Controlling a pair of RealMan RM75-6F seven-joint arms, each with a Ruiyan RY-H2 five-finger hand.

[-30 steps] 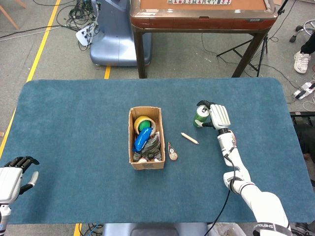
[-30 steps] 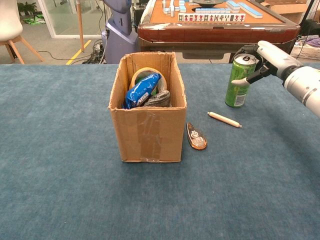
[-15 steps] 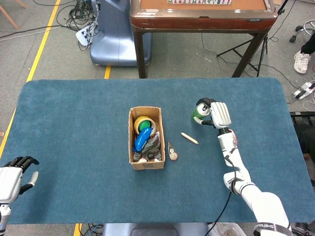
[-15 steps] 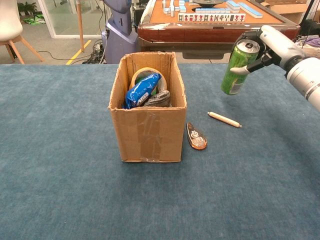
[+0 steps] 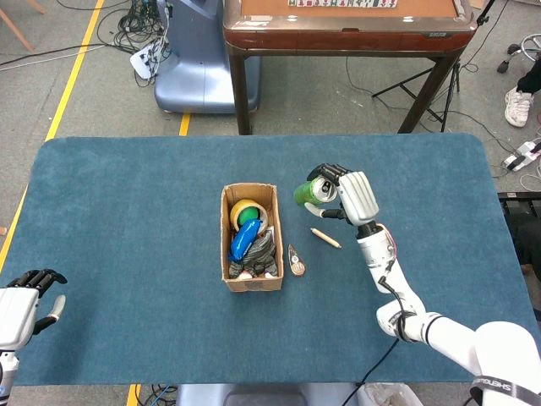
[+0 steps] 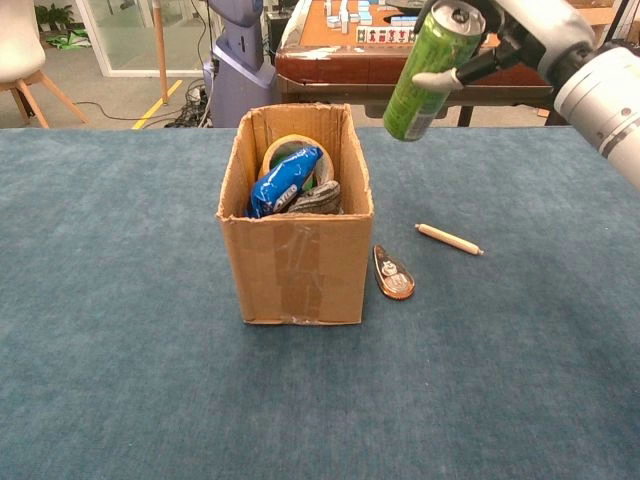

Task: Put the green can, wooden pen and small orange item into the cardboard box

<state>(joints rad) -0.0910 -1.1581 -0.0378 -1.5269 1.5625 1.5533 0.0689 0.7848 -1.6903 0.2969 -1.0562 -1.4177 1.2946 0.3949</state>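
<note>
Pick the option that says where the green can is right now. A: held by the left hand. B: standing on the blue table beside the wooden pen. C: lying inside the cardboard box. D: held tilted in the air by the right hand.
D: the right hand grips the green can tilted and clear of the table, off to the side of the cardboard box, not inside it.

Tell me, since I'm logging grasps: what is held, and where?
The right hand grips the green metal can around its upper side, near the top rim. The left hand holds nothing.
</note>
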